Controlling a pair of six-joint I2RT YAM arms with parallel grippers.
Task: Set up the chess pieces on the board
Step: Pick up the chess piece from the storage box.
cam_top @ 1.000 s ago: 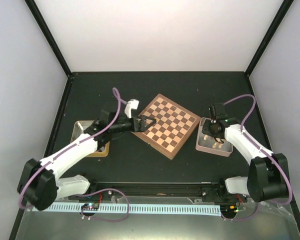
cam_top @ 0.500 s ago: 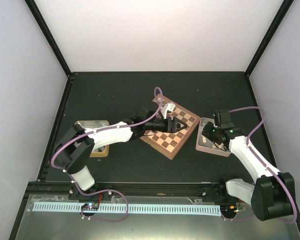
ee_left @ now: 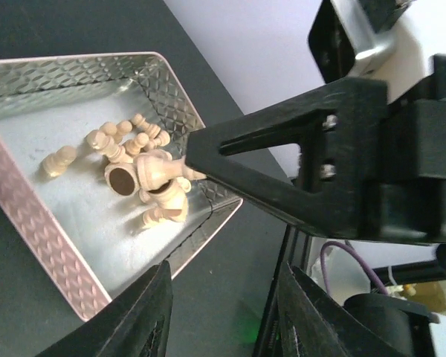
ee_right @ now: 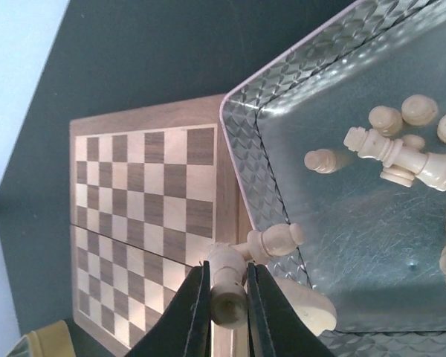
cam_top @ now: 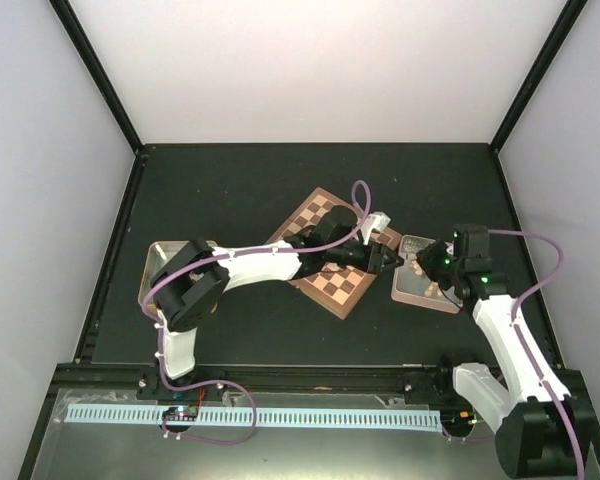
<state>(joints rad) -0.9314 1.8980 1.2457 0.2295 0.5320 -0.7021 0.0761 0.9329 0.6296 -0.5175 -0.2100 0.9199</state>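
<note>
The board (cam_top: 332, 288) lies turned like a diamond in mid-table; no chess pieces show on its bare squares (ee_right: 149, 208). Pale chess pieces (ee_left: 115, 137) lie loose in the grey tray (cam_top: 420, 292). My right gripper (ee_right: 228, 297) hovers over the tray's board-side rim, shut on a pale chess piece (ee_right: 227, 277). Two more pale pieces sit tight against it; whether they are held I cannot tell. My left gripper (cam_top: 388, 260) has reached across the board to the tray's edge. Its fingers (ee_left: 152, 316) stand apart with nothing between them, facing the right gripper (ee_left: 282, 163).
A gold-rimmed metal tray (cam_top: 158, 252) sits at the left, partly under the left arm's elbow. The grey tray's raised rim (ee_right: 241, 149) stands beside the board's edge. Black frame posts and white walls close in the dark table.
The left arm swept right across the board to the grey tray, its jaws narrowing. The right arm's elbow dropped back while its gripper stayed over the tray with the piece.
</note>
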